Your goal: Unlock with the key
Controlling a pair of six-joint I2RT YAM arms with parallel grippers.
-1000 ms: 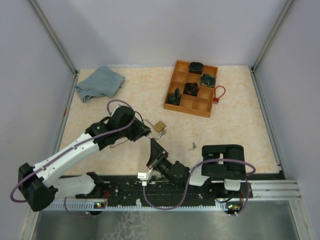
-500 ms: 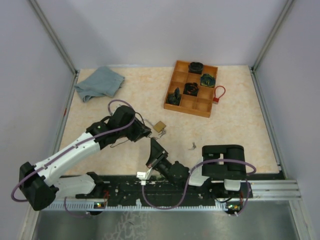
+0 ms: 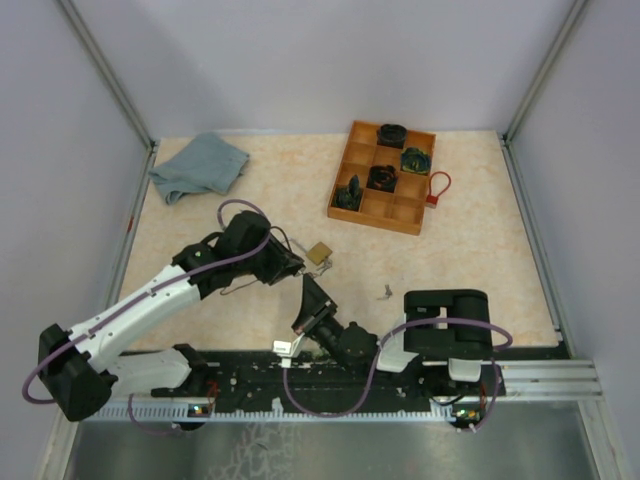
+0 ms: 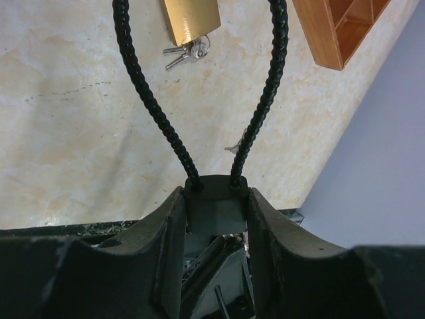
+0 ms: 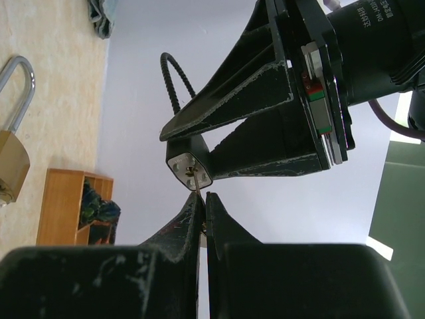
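The left gripper (image 4: 214, 199) was clamped across the black cable lock (image 5: 189, 166), whose braided cable loop (image 4: 156, 113) arched forward beyond the fingertips. The right gripper (image 5: 202, 199) was pinched tight on the small key (image 5: 196, 184), its tip meeting the lock's end face just ahead of the fingertips. The lock looked light and rigid, best held across its flat sides. The key looked thin and slippery, likely to twist between the pads, so a firm hold on its bow seemed wise
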